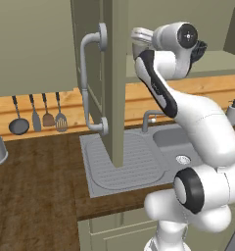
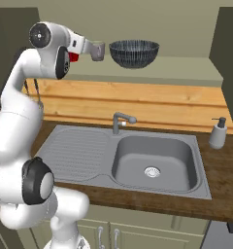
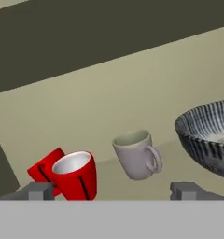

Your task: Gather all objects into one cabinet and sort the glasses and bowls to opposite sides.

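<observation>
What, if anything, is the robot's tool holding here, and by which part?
Nothing. The tool is open, and the grey mug stands free beyond its fingertips.

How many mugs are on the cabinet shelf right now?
3. In the hand view, two red mugs sit together at the left, one partly behind the other, and the grey mug stands between them and the bowl.

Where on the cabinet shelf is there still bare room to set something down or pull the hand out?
Free: shelf right of the bowl, out to the cabinet's right side. Crowded: the left, where two red mugs and the grey mug cluster by the open gripper; narrow gap between grey mug and bowl.
</observation>
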Controlling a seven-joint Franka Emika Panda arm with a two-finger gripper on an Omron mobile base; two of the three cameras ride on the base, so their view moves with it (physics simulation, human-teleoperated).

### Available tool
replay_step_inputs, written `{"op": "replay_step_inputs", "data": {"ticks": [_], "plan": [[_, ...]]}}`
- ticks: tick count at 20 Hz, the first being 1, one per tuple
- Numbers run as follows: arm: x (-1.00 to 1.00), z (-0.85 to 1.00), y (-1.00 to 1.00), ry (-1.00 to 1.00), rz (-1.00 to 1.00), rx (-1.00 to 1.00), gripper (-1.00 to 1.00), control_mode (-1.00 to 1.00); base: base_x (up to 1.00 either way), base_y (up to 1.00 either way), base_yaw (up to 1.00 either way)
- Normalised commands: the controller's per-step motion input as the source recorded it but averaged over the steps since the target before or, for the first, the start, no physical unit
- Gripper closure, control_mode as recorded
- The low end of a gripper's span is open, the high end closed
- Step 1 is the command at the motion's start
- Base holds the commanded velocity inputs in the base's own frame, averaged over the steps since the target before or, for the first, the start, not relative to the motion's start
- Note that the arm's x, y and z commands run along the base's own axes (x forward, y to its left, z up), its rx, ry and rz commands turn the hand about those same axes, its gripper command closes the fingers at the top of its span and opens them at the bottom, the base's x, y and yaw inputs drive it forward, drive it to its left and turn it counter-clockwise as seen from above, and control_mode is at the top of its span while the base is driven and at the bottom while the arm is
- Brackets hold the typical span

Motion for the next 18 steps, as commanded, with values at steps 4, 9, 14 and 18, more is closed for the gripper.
{"op": "replay_step_inputs", "data": {"ticks": [4, 9, 14, 18], "plan": [[-0.84, 0.13, -0.18, -0.2, 0.04, 0.0, -1.0, -1.0, 0.0, 0.0, 0.0], [-0.94, 0.34, -0.12, -0.16, 0.05, 0.0, -1.0, -1.0, 0.0, 0.0, 0.0], [-1.0, 0.6, -0.12, -0.03, 0.02, 0.07, -1.0, -1.0, 0.0, 0.0, 0.0], [-1.0, 0.39, -0.01, 0.01, 0.0, 0.07, -1.0, -1.0, 0.0, 0.0, 0.0]]}}
